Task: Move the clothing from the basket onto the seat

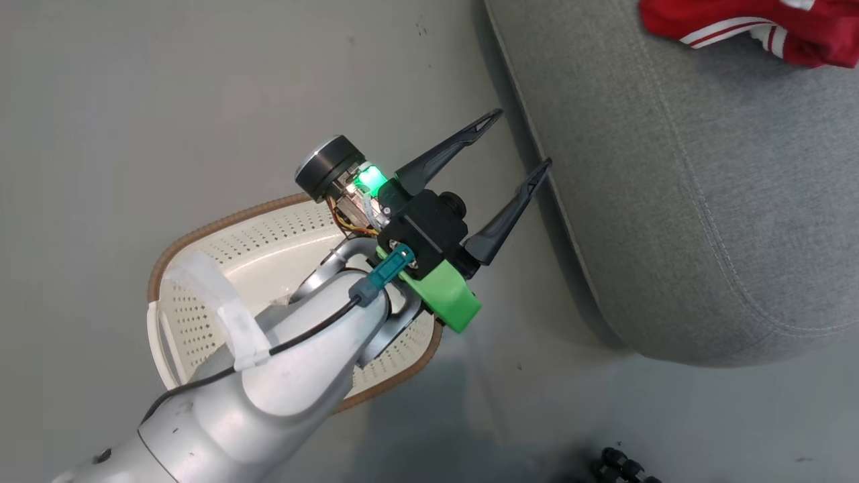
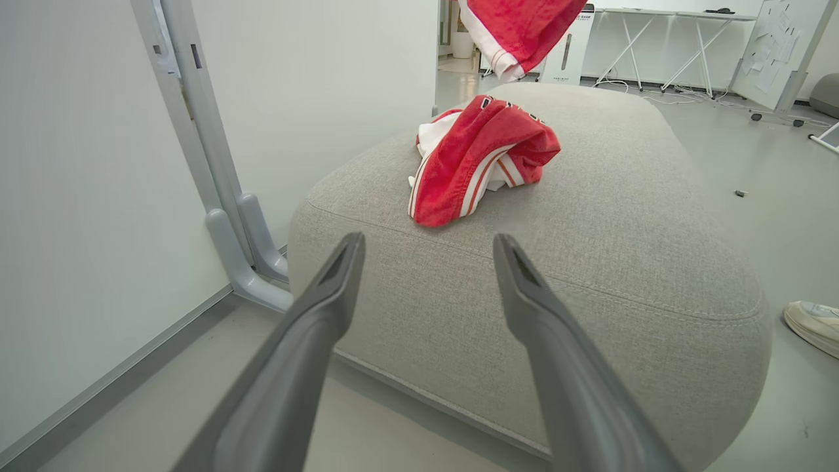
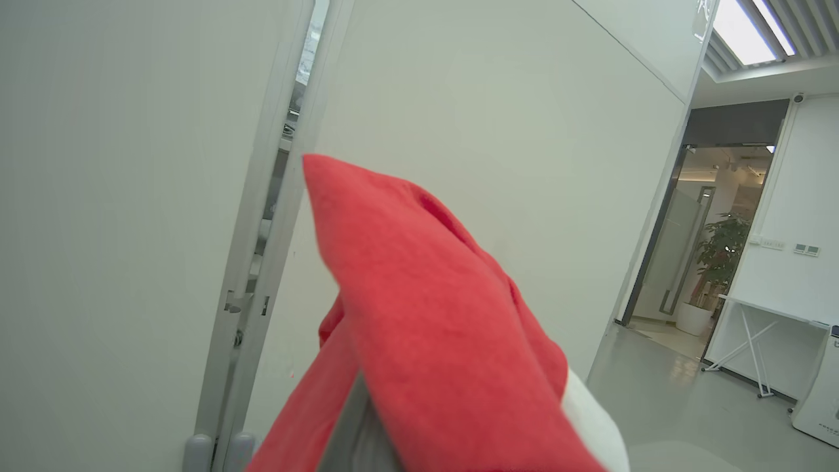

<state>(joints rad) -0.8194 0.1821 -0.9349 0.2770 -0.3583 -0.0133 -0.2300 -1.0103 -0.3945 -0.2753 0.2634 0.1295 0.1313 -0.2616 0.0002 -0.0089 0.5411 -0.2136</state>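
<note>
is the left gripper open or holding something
Open and empty: the left gripper has its two fingers wide apart with nothing between them, pointing toward the seat.

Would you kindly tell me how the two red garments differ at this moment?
The crumpled garment lies bunched on the seat; the hanging garment dangles in the air. The crumpled garment is folded over itself; the hanging garment droops straighter. Both are red with white striped trim.

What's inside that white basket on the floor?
The parts of the basket that show are bare: perforated walls and a patch of pale bottom. The robot's left arm hangs over its middle and near side, so what lies under that stretch is hidden.
</note>
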